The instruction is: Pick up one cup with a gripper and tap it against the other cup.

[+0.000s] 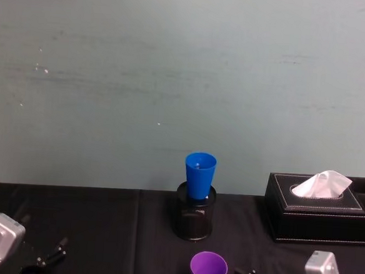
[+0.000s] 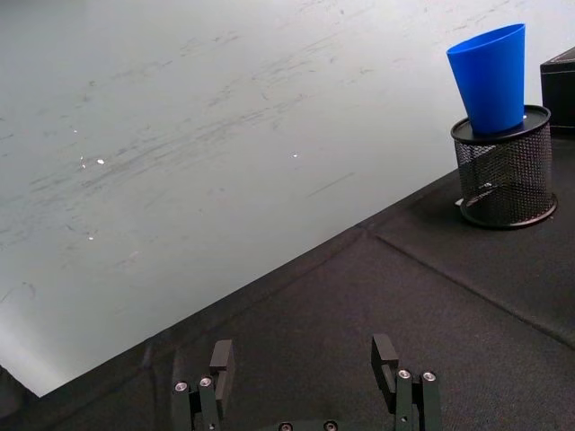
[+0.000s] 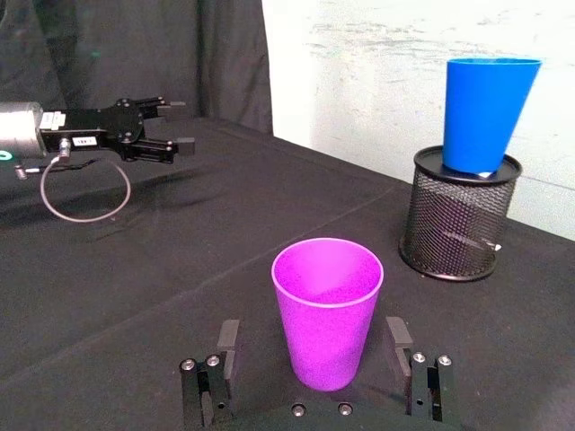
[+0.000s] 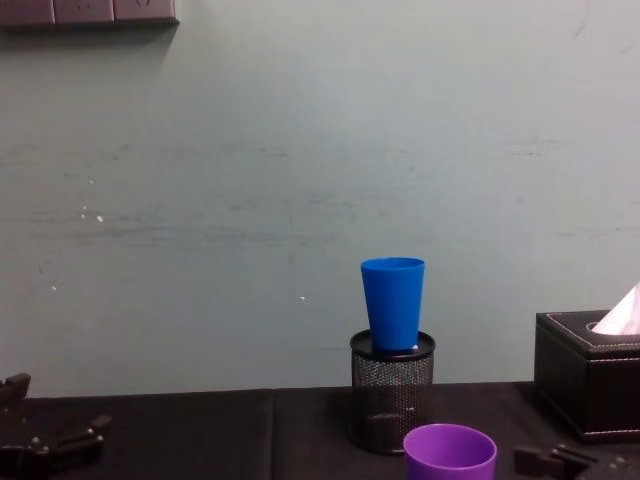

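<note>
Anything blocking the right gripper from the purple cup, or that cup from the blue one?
Nothing visible. Purple cup stands at the right gripper's open fingers; bare tablecloth runs from it to the blue cup, raised on the upturned mesh holder. Left gripper idles at left.

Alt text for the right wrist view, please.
A purple cup stands on the black tablecloth between the right gripper's open fingers. Beyond it, a blue cup sits on an upturned black mesh pen holder; the left gripper is farther off.
</note>
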`<state>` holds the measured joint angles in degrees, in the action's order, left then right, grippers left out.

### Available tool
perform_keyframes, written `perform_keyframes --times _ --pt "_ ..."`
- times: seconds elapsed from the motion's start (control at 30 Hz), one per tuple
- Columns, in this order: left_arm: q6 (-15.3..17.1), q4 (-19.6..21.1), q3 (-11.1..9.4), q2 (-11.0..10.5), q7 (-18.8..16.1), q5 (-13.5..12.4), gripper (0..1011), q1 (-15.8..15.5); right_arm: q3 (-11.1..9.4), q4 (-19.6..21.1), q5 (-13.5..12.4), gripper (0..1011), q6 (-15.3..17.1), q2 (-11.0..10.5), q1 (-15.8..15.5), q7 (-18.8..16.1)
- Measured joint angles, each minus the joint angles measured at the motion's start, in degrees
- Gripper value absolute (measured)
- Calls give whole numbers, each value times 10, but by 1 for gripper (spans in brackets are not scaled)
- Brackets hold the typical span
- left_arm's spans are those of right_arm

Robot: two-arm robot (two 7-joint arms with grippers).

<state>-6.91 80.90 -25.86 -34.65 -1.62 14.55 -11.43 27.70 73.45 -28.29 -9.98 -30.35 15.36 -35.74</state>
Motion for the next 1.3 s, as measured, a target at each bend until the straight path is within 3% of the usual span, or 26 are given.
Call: perform_keyframes --times 0.27,0.7,1.0,1.3 --pt "0 0 0 0 0 0 1000 0 8 -52 20 1003 -1 36 39 -16" --pt "0 0 0 0 0 0 1000 0 6 -115 44 1003 -18 75 80 -32" --pt "0 0 0 0 0 0 1000 0 3 -138 49 1003 -26 91 92 -42" --pt "0 0 0 0 0 0 1000 0 2 -138 50 970 -27 91 92 -43"
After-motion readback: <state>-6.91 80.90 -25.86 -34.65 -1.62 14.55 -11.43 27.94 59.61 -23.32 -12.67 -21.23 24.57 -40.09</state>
